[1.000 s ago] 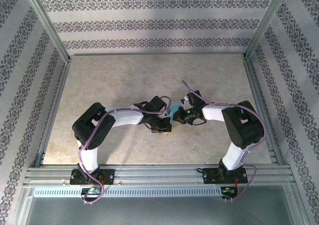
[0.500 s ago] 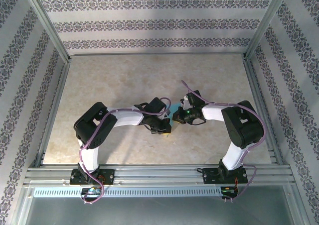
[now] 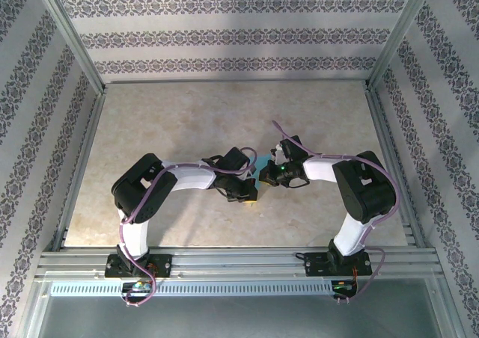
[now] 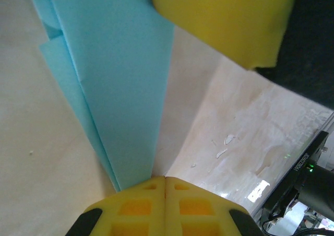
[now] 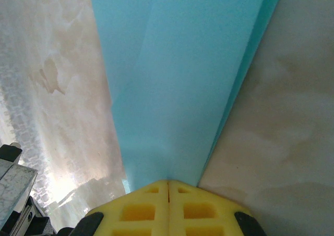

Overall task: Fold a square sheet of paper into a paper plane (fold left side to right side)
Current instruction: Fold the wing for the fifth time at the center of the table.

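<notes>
Both grippers are closed, tips together with nothing seen between them. The left gripper sits at the pointed end of the paper, and the right gripper presses on its broad part. The paper lies mid-table, already folded narrow, so we judge a crease is being flattened. Next we need a slide along the fold without dragging the paper. Nothing else lies near, but the grippers crowd each other.
</notes>
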You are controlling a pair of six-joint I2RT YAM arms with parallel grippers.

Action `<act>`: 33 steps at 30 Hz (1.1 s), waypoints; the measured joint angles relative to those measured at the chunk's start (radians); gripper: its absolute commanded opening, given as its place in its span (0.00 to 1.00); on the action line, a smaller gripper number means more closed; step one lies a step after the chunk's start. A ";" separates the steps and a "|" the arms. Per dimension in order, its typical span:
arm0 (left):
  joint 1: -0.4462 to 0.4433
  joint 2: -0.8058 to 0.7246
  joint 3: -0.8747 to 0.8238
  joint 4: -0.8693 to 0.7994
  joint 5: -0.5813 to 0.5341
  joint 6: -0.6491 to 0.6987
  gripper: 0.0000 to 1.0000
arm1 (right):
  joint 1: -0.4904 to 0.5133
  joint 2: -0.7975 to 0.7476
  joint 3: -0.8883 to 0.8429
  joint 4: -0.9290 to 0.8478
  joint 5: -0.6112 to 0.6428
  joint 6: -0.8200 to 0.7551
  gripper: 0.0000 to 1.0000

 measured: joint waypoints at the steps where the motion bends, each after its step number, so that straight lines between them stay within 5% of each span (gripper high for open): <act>1: 0.000 0.000 -0.001 0.001 0.000 0.000 0.01 | 0.000 0.000 0.000 0.000 0.000 0.000 0.00; 33: -0.017 -0.113 -0.187 0.096 0.002 0.042 0.00 | 0.011 0.006 0.015 -0.024 0.000 -0.007 0.00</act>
